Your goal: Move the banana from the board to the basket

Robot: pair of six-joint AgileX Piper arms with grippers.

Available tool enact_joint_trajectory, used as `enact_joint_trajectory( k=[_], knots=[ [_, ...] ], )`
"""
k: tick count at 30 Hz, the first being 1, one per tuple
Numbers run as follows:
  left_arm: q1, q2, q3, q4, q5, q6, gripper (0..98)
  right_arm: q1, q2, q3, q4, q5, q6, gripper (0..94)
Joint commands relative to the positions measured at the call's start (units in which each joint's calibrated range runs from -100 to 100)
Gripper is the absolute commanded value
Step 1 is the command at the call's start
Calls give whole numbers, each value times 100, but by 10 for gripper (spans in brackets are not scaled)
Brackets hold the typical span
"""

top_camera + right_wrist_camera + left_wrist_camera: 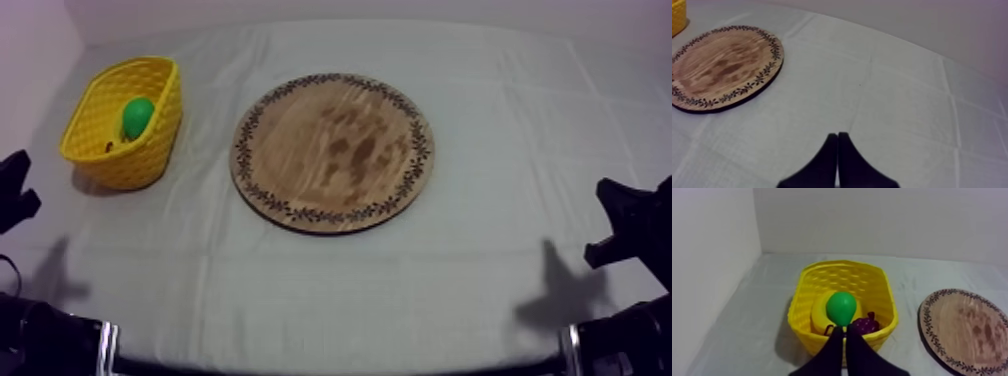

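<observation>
Left gripper (845,329) and right gripper (837,136) are each closed on nothing. Banana (817,316) is lodged in basket (803,285); board (333,150) is bare. Judged done: arms are best parked clear, basket undisturbed.

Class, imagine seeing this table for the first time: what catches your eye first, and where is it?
The yellow basket at the left of the grey-white cloth stands out, holding a green pear, a banana and grapes. The round wooden board lies at the cloth's middle with no fruit on it.
</observation>
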Motion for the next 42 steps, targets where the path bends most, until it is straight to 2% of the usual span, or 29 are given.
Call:
enact_joint_trajectory(
  k=[1,11,19,26,34,42],
  knots=[
    [-12,-101,171,0,-74,-14,0,0,0,-3,-2,-4,-1,3],
    [-63,-183,1026,-106,-807,-47,0,0,0,-3,-2,-4,-1,3],
    [-80,-185,1292,55,-783,-235,0,0,0,-3,-2,-4,-1,3],
    [-153,-185,1367,94,-938,-319,0,0,0,-3,-2,-4,-1,3],
    [-418,-185,1377,101,-972,-221,0,0,0,-3,-2,-4,-1,3],
    [-474,-185,1377,102,-974,-192,0,0,0,-3,-2,-4,-1,3]
  ],
)
